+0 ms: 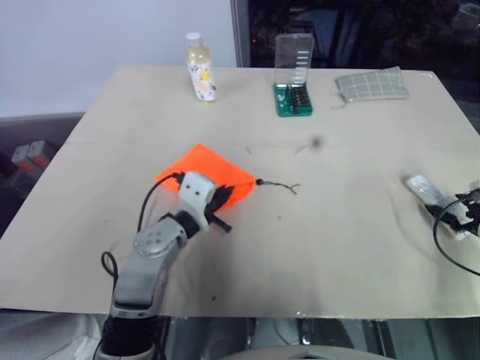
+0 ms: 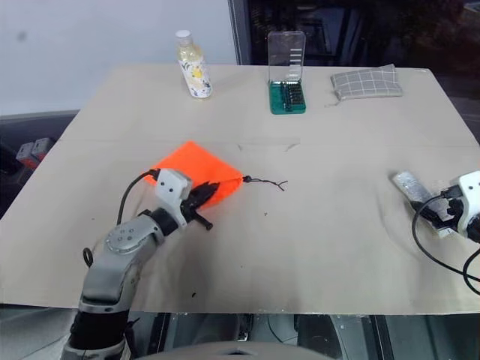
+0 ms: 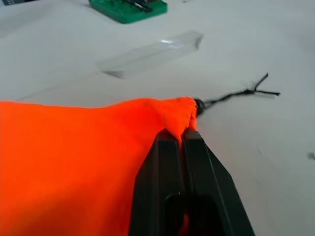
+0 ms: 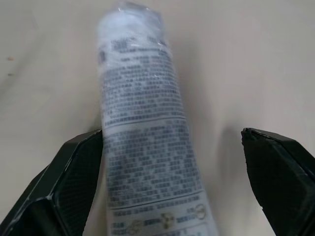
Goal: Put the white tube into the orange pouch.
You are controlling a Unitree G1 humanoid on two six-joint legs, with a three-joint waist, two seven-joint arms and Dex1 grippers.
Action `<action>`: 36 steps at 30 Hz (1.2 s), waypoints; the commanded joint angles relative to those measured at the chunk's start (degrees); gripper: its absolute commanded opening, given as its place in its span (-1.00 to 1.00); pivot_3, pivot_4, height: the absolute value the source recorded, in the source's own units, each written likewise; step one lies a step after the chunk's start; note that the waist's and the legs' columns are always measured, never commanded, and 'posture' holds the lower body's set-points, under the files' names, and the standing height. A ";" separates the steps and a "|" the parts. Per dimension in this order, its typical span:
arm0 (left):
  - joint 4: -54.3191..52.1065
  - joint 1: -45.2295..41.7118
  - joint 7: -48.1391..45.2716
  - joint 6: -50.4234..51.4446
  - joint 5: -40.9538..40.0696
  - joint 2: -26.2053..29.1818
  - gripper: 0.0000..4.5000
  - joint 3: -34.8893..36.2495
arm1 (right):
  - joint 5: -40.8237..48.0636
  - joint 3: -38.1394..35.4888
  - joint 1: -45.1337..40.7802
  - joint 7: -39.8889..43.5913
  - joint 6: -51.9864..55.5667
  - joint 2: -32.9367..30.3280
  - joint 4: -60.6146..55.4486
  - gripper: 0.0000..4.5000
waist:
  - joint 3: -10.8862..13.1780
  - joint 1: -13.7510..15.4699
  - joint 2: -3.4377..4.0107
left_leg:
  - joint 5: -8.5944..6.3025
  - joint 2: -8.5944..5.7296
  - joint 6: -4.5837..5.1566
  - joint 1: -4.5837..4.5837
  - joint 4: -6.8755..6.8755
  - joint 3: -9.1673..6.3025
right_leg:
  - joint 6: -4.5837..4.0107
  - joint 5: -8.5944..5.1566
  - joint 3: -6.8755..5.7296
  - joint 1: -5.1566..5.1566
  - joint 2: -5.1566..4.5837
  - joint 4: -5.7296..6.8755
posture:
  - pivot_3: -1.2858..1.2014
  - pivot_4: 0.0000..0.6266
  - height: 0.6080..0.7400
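The white tube [image 4: 147, 142] lies flat on the desk [image 1: 330, 247] near its right edge, well apart from the orange pouch [image 1: 206, 172]. In the right wrist view it runs lengthwise between the two fingers of the right end effector [image 4: 172, 172], its grey print facing up; one finger [image 4: 74, 177] is touching or just beside the tube's side, the other [image 4: 280, 172] stands clear of it with bare desk between. That end effector is spread wide and holds nothing. In the head views it [image 2: 450, 214] sits at the right margin, just at the tube's near end.

The orange pouch rests on the desk left of centre, flat for the most part, with its thin dark cord [image 1: 279, 185] trailing out to the right from one corner. The left end effector [image 3: 183, 142] is pressed together on the fabric at that corner (a small fold of orange is caught between the black fingers [image 3: 165, 162]), close to where the cord leaves the pouch.

Along the far edge of the desk stand a white-capped yellowish bottle [image 1: 200, 67], upright, and a green case [image 1: 293, 99] with its clear lid raised. A grey checked pouch [image 1: 372, 84] lies flat further right. All three are well apart from the tube and the orange pouch.
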 commanded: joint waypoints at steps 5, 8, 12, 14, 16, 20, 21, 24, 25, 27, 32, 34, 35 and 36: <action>-2.40 -1.71 1.31 1.67 -5.46 0.02 -1.00 3.75 | 0.24 1.47 1.63 5.47 2.61 -3.09 -2.20 -0.03 | 0.00 0.19 -0.01 | 0.01 -0.01 -0.01 -0.04 0.01 -0.01 | 0.00 0.00 -0.02 0.00 -0.02 -0.05 | 0.03 -0.52 1.00; -2.78 -1.79 1.35 3.49 -8.51 0.18 -1.00 5.53 | 0.17 1.38 3.05 5.57 2.16 -2.93 -5.04 -0.60 | -0.01 0.11 -0.04 | 0.01 -0.01 -0.01 -0.02 0.01 -0.01 | 0.01 0.00 -0.02 0.01 -0.01 -0.04 | 0.03 -0.52 1.00; -1.56 -2.64 1.02 4.93 -11.67 0.77 -1.00 7.20 | 1.02 1.25 4.32 5.27 1.97 -2.22 -10.73 -0.98 | -0.02 0.03 -0.09 | 0.01 0.04 -0.02 0.01 0.01 -0.04 | 0.00 0.00 -0.02 0.01 0.06 -0.01 | 0.03 -0.52 1.00; -0.33 -3.23 0.71 4.99 -12.25 1.30 -1.00 7.59 | 3.14 1.00 4.62 5.30 3.90 -1.07 -16.15 -0.98 | -0.01 -0.12 -0.08 | 0.02 0.07 -0.04 0.01 0.01 -0.04 | 0.00 0.00 -0.02 0.01 0.09 -0.01 | 0.03 -0.52 1.00; 1.01 -4.00 0.65 5.87 -13.98 1.24 -1.00 8.49 | 6.49 1.55 5.56 6.27 6.60 0.40 -24.88 -0.98 | 0.01 -0.25 -0.02 | 0.04 0.08 -0.08 0.02 0.01 -0.04 | 0.00 0.00 0.00 0.01 0.10 0.01 | 0.03 -0.52 1.00; 2.40 -4.76 0.28 7.65 -17.39 1.40 -1.00 9.64 | 16.73 4.78 6.60 5.71 16.99 3.30 -45.37 -0.98 | 0.04 -0.46 0.01 | 0.03 0.07 -0.06 -0.04 0.01 -0.09 | 0.01 0.00 -0.03 -0.04 0.08 0.03 | 0.03 -0.52 1.00; 2.57 -4.82 0.07 7.95 -17.96 1.60 -1.00 9.76 | 20.57 6.26 5.84 4.39 21.11 4.19 -50.65 -0.98 | 0.04 -0.42 0.00 | 0.03 0.07 -0.07 -0.05 0.01 -0.10 | 0.01 0.00 -0.03 -0.04 0.08 0.01 | 0.03 -0.52 1.00; 3.06 -4.96 -0.84 8.63 -19.76 2.23 -1.00 9.94 | 24.33 13.62 1.93 1.00 31.34 3.60 -60.58 -0.98 | 0.05 -0.35 -0.03 | 0.02 0.06 -0.07 -0.14 0.01 -0.23 | 0.01 0.00 -0.15 -0.07 0.05 -0.04 | 0.03 -0.52 1.00; 3.19 -4.98 -1.07 8.80 -20.55 2.22 -1.00 10.14 | 24.31 16.96 -0.39 -0.21 34.36 3.64 -62.16 -0.98 | 0.07 -0.18 -0.07 | 0.02 0.04 -0.07 -0.14 0.01 -0.23 | 0.01 0.00 -0.16 -0.07 0.04 -0.05 | 0.03 -0.52 1.00; 3.66 -5.17 -1.90 8.98 -22.03 2.36 -1.00 10.41 | 24.34 22.82 -5.67 -2.69 38.48 5.74 -63.55 -0.98 | 0.12 -0.02 -0.15 | 0.03 -0.03 -0.09 -0.16 0.06 -0.23 | 0.01 0.00 -0.18 -0.07 -0.05 -0.04 | 0.03 -0.52 1.00; 5.17 -4.71 -4.03 10.74 -27.07 2.52 -1.00 11.79 | 19.07 34.00 -17.00 -9.48 42.69 14.63 -57.06 -0.98 | 0.13 0.05 -0.23 | 0.13 -0.08 -0.25 -0.28 0.11 -0.30 | 0.00 0.00 -0.23 -0.23 -0.09 0.01 | 0.03 -0.52 1.00; 5.64 -4.43 -4.77 10.79 -28.09 2.66 -1.00 11.75 | 14.67 38.59 -20.05 -11.32 40.90 17.29 -53.21 -0.98 | 0.09 0.21 -0.28 | 0.17 -0.09 -0.30 -0.61 0.13 -0.32 | 0.00 0.01 -0.26 -0.57 -0.07 0.06 | 0.03 -0.52 1.00; 5.36 -4.34 -5.11 11.04 -29.07 2.44 -1.00 11.64 | 12.99 40.43 -21.43 -12.13 40.32 18.84 -51.26 -0.98 | 0.09 0.24 -0.28 | 0.18 -0.12 -0.32 -0.82 0.16 -0.34 | 0.00 0.01 -0.27 -0.79 -0.07 0.11 | 0.03 -0.52 1.00; 5.00 -4.28 -5.18 11.32 -29.88 2.19 -1.00 11.48 | 11.73 41.67 -22.61 -12.87 39.95 20.36 -49.60 -0.98 | 0.09 0.12 -0.28 | 0.18 -0.16 -0.33 -0.93 0.18 -0.35 | 0.00 0.01 -0.28 -0.91 -0.08 0.11 | 0.03 -0.52 1.00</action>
